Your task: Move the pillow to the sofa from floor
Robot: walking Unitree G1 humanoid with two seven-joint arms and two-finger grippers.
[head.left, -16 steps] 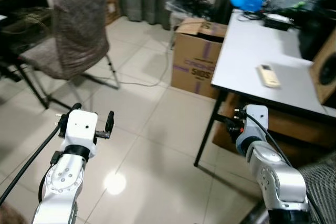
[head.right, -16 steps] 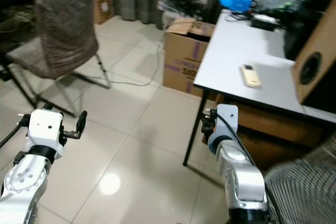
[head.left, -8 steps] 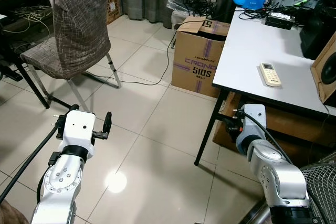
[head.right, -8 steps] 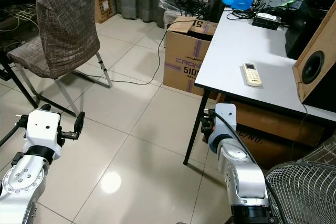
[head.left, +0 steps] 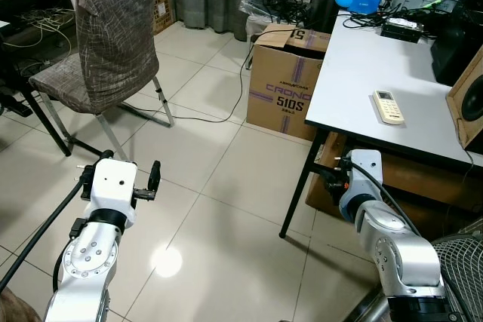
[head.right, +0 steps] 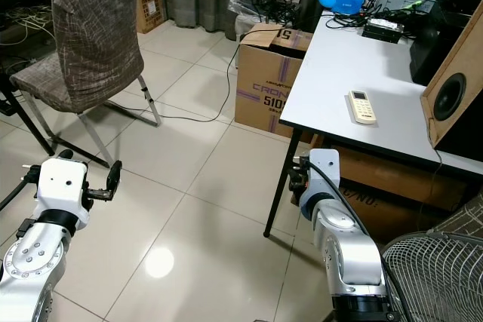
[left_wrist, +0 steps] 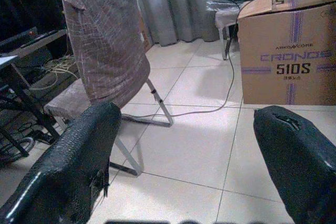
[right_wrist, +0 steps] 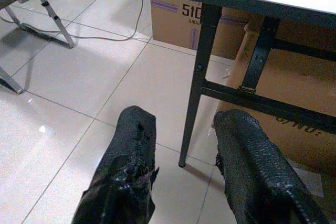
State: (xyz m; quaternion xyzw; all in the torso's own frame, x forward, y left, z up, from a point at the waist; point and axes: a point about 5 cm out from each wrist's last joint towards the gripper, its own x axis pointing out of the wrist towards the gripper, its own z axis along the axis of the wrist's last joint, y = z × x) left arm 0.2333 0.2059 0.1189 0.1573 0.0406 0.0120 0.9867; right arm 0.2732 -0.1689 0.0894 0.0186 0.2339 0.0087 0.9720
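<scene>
Tiled floor [head.left: 226,209] ahead, both arms raised, nothing held. Left gripper [left_wrist: 184,156] hovers over the tiles, fingers spread wide, pointing at the chair [head.left: 106,43] and box [head.left: 290,73]. Right gripper [right_wrist: 184,166] sits just beside the table [head.left: 377,88] front leg [right_wrist: 197,82], fingers parted with a clear gap, empty. Pillow and sofa: can't locate either from these views. Chair, grey-brown fabric cover, stands front-left. Box is marked "510S", sits against the table's left end, with a cable [head.left: 219,115] running across the floor from it toward the chair. Remote [head.left: 387,107] lies on the tabletop; speaker [head.right: 453,96] at the right edge. Wire fan grille [head.right: 430,277] bottom right, next to the right arm.
</scene>
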